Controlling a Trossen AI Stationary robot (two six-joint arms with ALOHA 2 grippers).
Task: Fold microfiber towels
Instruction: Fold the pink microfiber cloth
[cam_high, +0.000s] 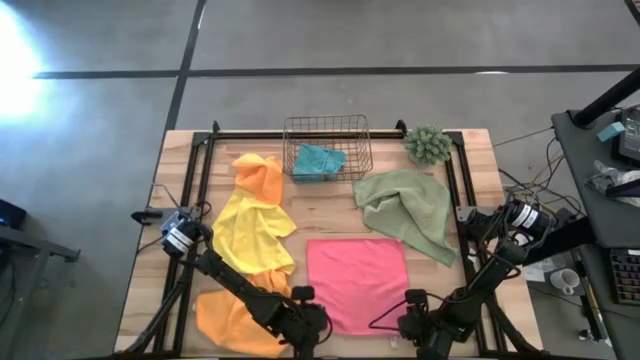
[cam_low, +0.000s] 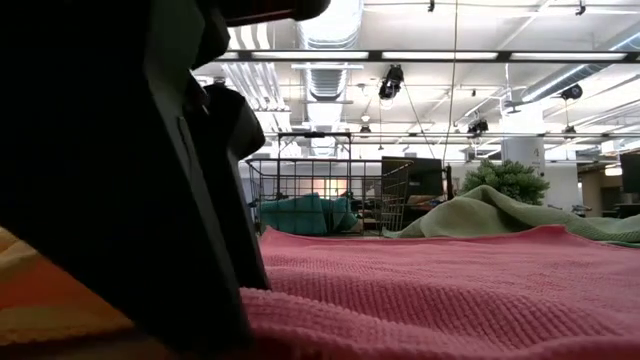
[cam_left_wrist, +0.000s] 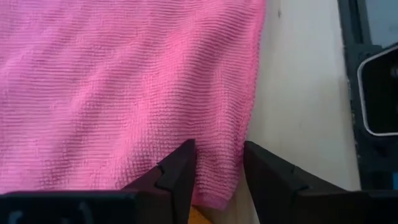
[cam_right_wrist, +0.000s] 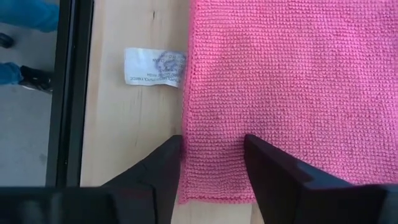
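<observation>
With the left gripper (cam_left_wrist: 217, 168) and right gripper (cam_right_wrist: 211, 165) each spread astride a bottom corner of the pink towel (cam_high: 357, 278), we risk pinching unevenly and lifting a skewed fold

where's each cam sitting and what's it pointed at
High: overhead, straight down on table; both arms show.
Low: table height, level across pink towel to basket; a dark arm fills its left.
Left wrist: left gripper open astride the towel's corner.
Right wrist: right gripper open astride another corner.
All share the pink towel.
</observation>
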